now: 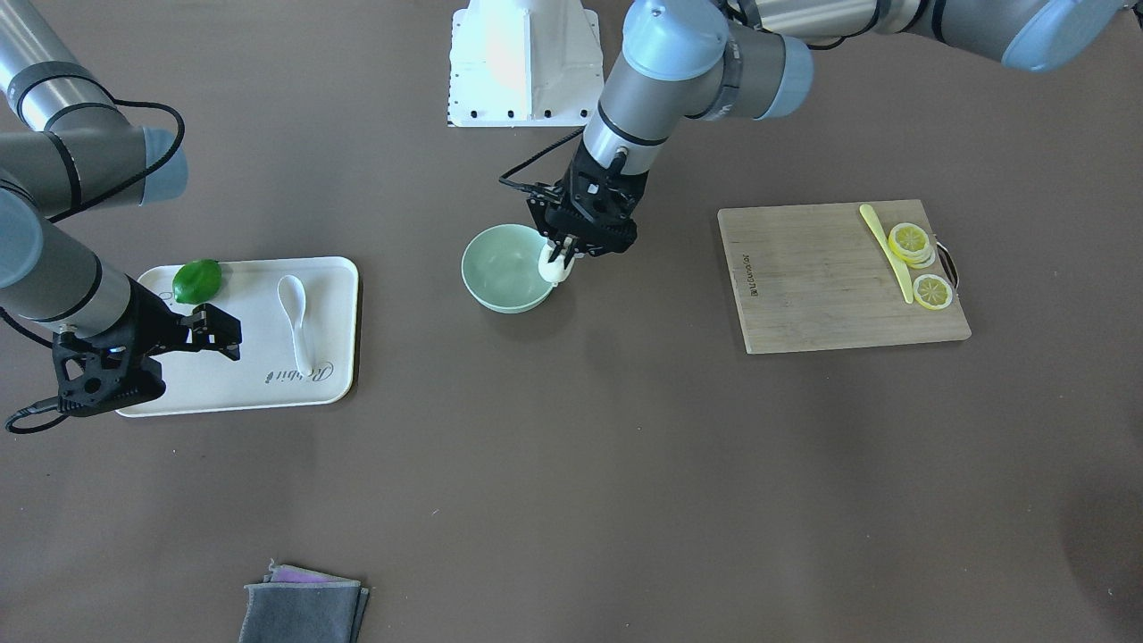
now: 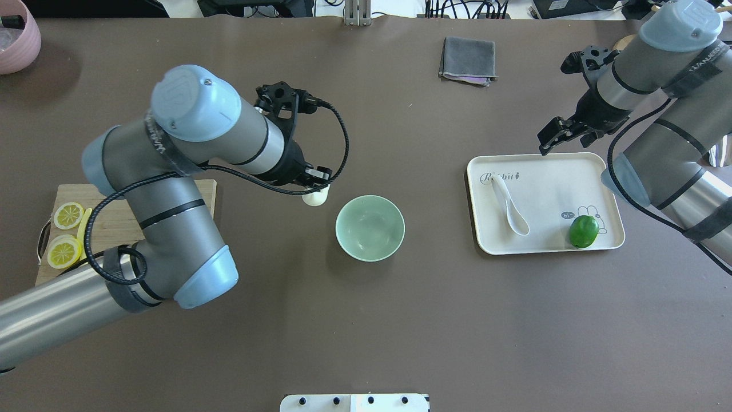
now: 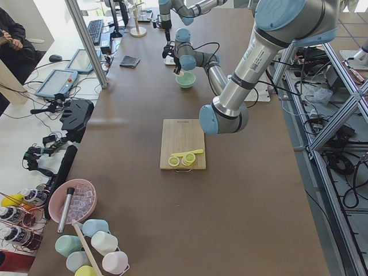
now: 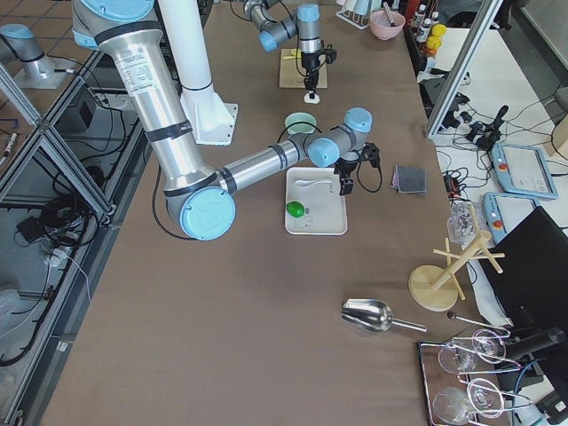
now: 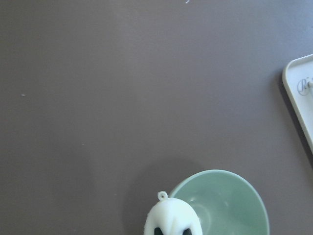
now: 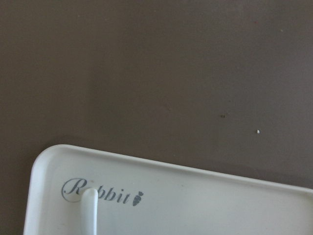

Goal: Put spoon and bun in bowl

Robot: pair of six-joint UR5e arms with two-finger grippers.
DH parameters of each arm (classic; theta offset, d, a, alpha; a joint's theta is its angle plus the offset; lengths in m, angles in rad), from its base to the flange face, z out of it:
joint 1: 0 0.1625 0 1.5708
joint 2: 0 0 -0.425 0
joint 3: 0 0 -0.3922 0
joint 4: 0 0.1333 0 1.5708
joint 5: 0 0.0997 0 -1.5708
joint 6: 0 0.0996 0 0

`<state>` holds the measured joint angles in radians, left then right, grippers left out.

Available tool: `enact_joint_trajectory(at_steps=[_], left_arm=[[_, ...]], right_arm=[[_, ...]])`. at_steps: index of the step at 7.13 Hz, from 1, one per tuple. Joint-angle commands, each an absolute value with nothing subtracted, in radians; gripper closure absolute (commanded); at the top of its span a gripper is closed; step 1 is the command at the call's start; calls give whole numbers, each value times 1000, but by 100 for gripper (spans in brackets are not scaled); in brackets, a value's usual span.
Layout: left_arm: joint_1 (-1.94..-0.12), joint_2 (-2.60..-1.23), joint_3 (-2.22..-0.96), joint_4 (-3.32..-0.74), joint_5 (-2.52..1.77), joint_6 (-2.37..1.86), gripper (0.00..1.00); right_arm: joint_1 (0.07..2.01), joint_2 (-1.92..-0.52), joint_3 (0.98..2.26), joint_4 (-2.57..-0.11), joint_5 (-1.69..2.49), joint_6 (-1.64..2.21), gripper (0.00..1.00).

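While the left gripper (image 1: 561, 257) has its jaws clamped on the bun (image 1: 553, 268) by the bowl (image 1: 482, 288) rim at frame centre, I read the right gripper (image 1: 225, 332) jaws parted, empty, over the tray (image 1: 254, 295) at left, where the spoon (image 1: 297, 326) lies.

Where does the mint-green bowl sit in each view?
Front-facing: bowl, centre.
Overhead: bowl, centre.
Exterior left: bowl, far top-centre.
Exterior right: bowl, top-centre.
Left wrist: bowl, bottom right.
Right wrist: not in it.
Shared landmark: white tray beside it.
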<state>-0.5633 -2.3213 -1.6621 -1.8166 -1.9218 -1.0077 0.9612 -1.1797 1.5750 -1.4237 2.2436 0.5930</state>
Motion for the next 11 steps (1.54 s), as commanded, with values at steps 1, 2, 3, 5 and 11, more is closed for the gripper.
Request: enact_joint_trajectory(at_steps=[1,2,3,5,11], left_arm=[[-505,-2374,-1603,-1819,-1838,-1028,100],[-503,-2381,-1565,-1825,-1836,-1025,100],[-502,-2379,-1562,-1835,-1827,-1028,75],[-489,-2376,-1527,-1902,-1760,-1031,2],[-518,-2373,-1534,-1930,-1743,-1031,2]], right_arm=[[914,-1178,1578,-1384,2217,652,0],[898,-1183,1582,-1341,2209,714,0],[893,-1183,1589,-1336,2209,753,0],[865,-1192,1636,-1336,2188,758,0],[763,-1218,1620,-1298,2117,801,7]])
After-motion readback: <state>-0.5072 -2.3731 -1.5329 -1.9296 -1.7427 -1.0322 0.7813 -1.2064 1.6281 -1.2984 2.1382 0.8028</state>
